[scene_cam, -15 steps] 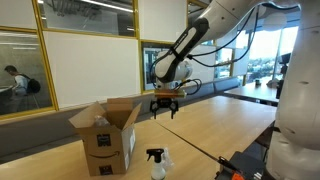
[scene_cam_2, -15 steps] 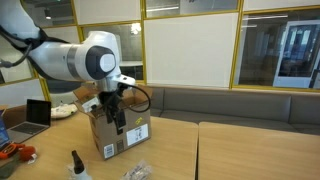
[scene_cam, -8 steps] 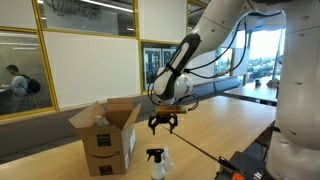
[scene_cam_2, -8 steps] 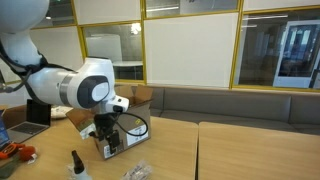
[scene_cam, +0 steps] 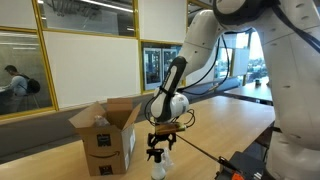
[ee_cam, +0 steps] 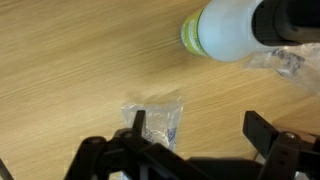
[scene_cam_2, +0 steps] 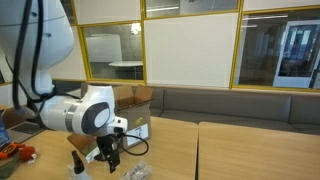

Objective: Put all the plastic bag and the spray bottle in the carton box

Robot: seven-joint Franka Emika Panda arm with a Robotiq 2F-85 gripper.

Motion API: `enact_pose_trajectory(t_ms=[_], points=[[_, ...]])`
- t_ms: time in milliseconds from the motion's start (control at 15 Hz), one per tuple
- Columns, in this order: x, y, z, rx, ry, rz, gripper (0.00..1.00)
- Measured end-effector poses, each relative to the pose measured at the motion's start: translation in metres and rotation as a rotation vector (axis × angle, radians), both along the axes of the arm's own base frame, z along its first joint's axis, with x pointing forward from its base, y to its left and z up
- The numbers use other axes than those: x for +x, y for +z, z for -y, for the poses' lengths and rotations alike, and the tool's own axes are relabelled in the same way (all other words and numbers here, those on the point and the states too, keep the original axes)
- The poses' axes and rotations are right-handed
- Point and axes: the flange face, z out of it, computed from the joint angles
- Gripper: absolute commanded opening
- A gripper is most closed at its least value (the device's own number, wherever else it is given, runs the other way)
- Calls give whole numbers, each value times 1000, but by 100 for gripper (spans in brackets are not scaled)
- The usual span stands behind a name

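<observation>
The open carton box [scene_cam: 104, 138] stands on the wooden table; in an exterior view its flaps [scene_cam_2: 137, 98] show behind the arm. The white spray bottle [scene_cam: 158, 166] stands in front of it and shows in the other views [scene_cam_2: 76, 166] [ee_cam: 224, 28]. A small clear plastic bag [ee_cam: 156, 122] lies on the table by one finger. A second crumpled bag [ee_cam: 287, 63] lies by the bottle; a bag also shows in an exterior view [scene_cam_2: 135, 172]. My gripper [scene_cam: 159, 143] [scene_cam_2: 108, 157] [ee_cam: 198, 128] is open and empty, low over the table beside the bottle.
The wooden table [scene_cam: 230, 120] stretches away along a bench seat [scene_cam_2: 230, 100]. A laptop [scene_cam_2: 38, 113] and orange-black gear [scene_cam_2: 15, 152] sit at one table end. Black and red equipment [scene_cam: 245, 165] lies at the near edge.
My gripper has come down and away from beside the box top, towards the table near the spray bottle and the bags. It stays open. The objects have not moved.
</observation>
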Motion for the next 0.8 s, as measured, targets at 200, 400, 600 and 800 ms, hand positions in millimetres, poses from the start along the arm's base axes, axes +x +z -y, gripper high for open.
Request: enact_pose_trajectory(t_ms=[200, 400, 600, 800], points=[[9, -36, 0, -2, 17, -22, 100], [24, -68, 8, -12, 20, -40, 100], [38, -91, 19, -29, 23, -47, 100], [50, -108, 28, -60, 27, -40, 100]])
